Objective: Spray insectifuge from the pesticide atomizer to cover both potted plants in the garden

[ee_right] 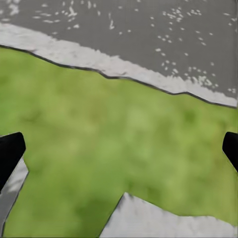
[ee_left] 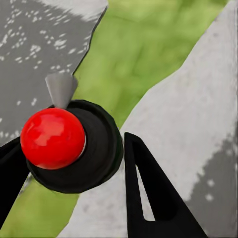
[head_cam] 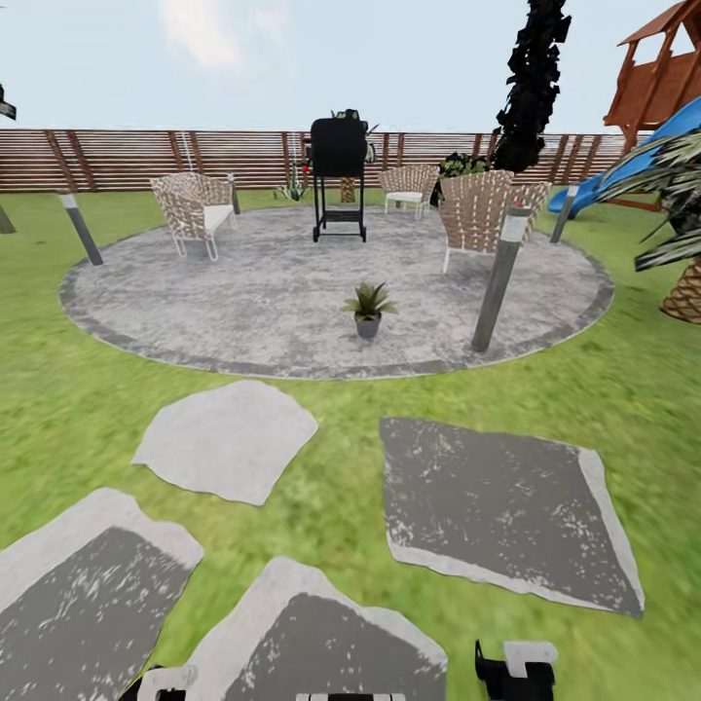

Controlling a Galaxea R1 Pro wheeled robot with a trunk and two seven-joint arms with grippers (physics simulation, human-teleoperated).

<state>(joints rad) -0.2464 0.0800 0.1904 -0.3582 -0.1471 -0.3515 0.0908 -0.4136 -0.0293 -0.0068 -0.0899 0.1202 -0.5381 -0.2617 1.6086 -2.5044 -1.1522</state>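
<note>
The pesticide atomizer is seen end-on in the left wrist view, a dark round body with a red knob and a grey nozzle. My left gripper is shut on it above the stepping stones. One potted plant, a low green rosette in a grey pot, stands on the round gravel patio ahead. My right gripper is open over the lawn, its fingers wide apart and holding nothing. Both grippers peek in at the head view's lower edge, the left gripper and the right gripper.
A grey post lamp stands right of the plant. A black grill and wicker chairs sit farther back before the wooden fence. Stepping stones lie on the lawn between me and the patio. A palm is at the right.
</note>
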